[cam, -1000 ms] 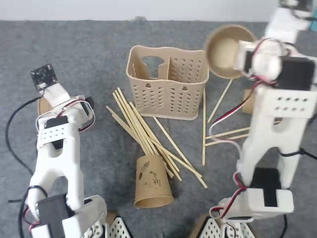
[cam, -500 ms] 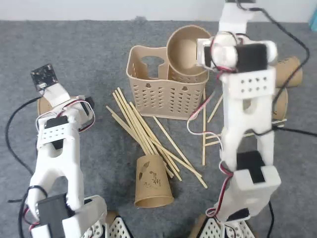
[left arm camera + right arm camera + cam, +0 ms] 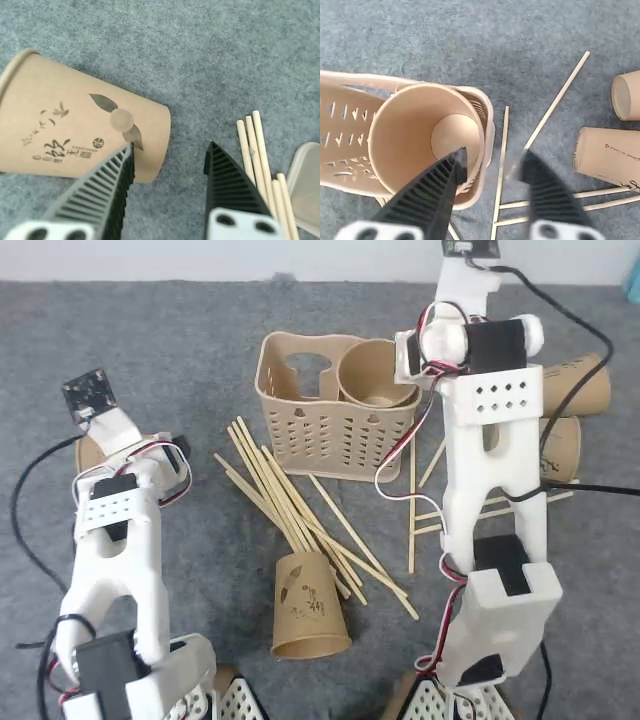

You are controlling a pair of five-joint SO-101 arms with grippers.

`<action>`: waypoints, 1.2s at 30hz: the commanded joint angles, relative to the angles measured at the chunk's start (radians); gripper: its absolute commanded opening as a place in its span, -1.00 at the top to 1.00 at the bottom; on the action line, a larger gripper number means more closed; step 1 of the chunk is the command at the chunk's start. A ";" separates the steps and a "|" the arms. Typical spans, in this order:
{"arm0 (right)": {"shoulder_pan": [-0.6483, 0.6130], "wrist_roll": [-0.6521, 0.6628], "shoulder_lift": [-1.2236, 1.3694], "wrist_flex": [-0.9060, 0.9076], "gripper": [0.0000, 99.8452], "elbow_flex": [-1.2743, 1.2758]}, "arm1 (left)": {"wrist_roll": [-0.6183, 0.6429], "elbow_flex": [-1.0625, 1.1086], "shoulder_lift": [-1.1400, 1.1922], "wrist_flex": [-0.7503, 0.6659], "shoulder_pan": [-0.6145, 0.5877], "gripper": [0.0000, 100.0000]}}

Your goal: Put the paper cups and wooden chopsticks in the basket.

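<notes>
Right gripper hangs over the right-hand compartment of the basket. A paper cup stands upright in that compartment, mouth up, so one cup counts as in. The fingers stand apart: one tip is inside the cup's mouth and the other is outside the basket's end wall. Cup wall and basket wall both lie in the gap, and neither looks pinched. Judgement: a rim straddle suits lowering a cup mouth-up into a narrow cell, and at this spread the cup reads as let go. Left gripper hovers low over a second cup, which lies on its side on the grey mat. Its fingers are wide and hold nothing, and one tip is over the cup's base end. Judgement: it is parked by this cup for now. A third cup lies on its side at front centre against the chopstick bundle. A fourth cup and a fifth cup lie beyond the right arm. Loose chopsticks lie beside the basket, and no chopstick is seen in it. Judgement: most of the task remains.
</notes>
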 commanded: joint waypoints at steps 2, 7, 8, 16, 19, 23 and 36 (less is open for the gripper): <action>0.016 0.064 -0.099 0.036 0.41 -0.041 | -0.009 -0.002 0.000 -0.020 0.009 0.55; 0.015 0.069 -0.306 0.045 0.41 0.018 | -0.009 -0.002 0.000 -0.020 0.005 0.55; 0.013 0.071 -0.366 0.045 0.41 0.066 | -0.008 -0.002 0.000 -0.020 0.003 0.55; -0.260 0.261 -0.811 0.038 0.41 0.671 | -0.003 -0.004 -0.005 -0.020 -0.035 0.55; -0.384 0.351 -0.957 0.027 0.41 0.858 | -0.002 -0.004 -0.008 -0.020 -0.057 0.55; -0.518 0.437 -1.109 -0.005 0.41 1.105 | 0.034 -0.012 -0.008 -0.020 -0.087 0.55; -0.912 0.526 -1.277 -0.200 0.41 1.676 | 0.040 -0.030 0.002 -0.020 -0.110 0.55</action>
